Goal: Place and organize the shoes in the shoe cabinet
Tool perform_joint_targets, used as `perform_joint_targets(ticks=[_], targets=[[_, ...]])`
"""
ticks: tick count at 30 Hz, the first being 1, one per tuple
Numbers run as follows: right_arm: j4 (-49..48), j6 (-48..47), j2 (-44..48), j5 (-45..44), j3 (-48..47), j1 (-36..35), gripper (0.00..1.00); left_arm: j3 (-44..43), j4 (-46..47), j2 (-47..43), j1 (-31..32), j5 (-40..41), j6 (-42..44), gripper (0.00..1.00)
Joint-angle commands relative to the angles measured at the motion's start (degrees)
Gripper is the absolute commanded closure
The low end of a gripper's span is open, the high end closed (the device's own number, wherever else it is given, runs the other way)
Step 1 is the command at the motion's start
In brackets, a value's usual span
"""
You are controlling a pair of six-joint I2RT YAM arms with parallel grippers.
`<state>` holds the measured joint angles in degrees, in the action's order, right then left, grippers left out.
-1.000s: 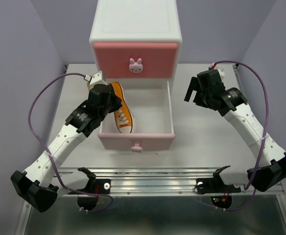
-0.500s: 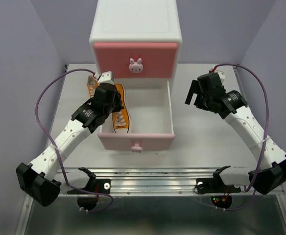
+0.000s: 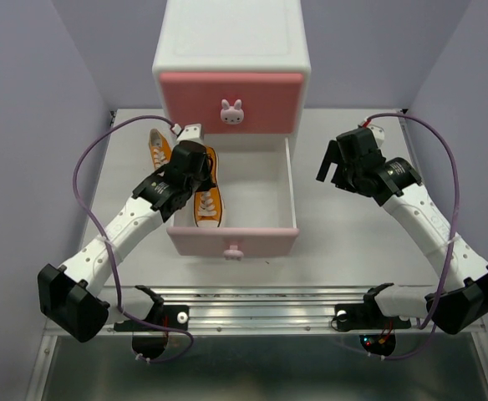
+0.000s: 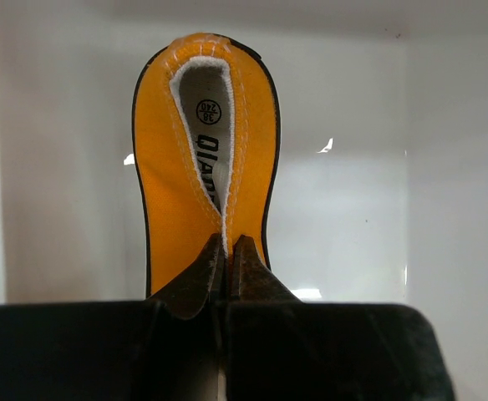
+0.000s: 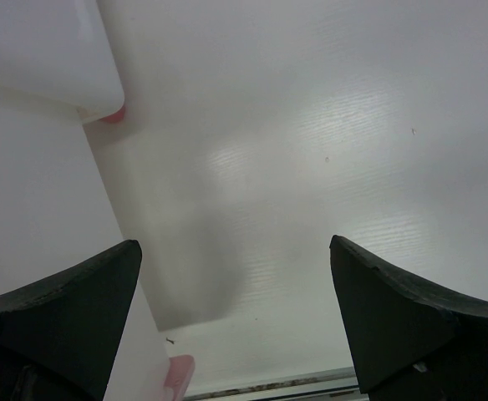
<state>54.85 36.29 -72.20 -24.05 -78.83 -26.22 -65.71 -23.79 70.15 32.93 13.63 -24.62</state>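
The shoe cabinet [image 3: 231, 42] stands at the back, its upper pink drawer shut and its lower drawer [image 3: 265, 188] pulled out. One orange shoe [image 3: 209, 200] lies lengthwise in the drawer's left part, toe toward the drawer front. My left gripper [image 3: 199, 170] is shut on the rim of that shoe's opening; in the left wrist view the fingertips [image 4: 227, 251] pinch the orange shoe [image 4: 165, 184] at its white-trimmed edge. The second orange shoe [image 3: 158, 146] lies on the table left of the drawer. My right gripper [image 3: 327, 165] is open and empty, right of the drawer.
The drawer front [image 3: 261, 241] with its bunny knob [image 3: 234, 249] faces the arm bases. The right wrist view shows bare table [image 5: 311, 125], the pink edge of the drawer front and my open right gripper [image 5: 234, 246]. Purple walls close in both table sides.
My left gripper has moved down with the orange shoe, straightening it along the drawer's left side. The second orange shoe has come into fuller view. The right arm barely moved.
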Motion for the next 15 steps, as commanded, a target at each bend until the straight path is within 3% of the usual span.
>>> perform_joint_targets(ticks=[1, 15], targets=[[-1.7, 1.2, 1.7, -1.9, 0.1, 0.4, 0.00, 0.7, 5.5, -1.2, 0.1, 1.1, 0.8, 1.00], [-1.3, -1.9, 0.0, -2.4, -0.9, 0.4, 0.00, 3.4, 6.3, 1.3, 0.1, 2.6, -0.5, 1.00]])
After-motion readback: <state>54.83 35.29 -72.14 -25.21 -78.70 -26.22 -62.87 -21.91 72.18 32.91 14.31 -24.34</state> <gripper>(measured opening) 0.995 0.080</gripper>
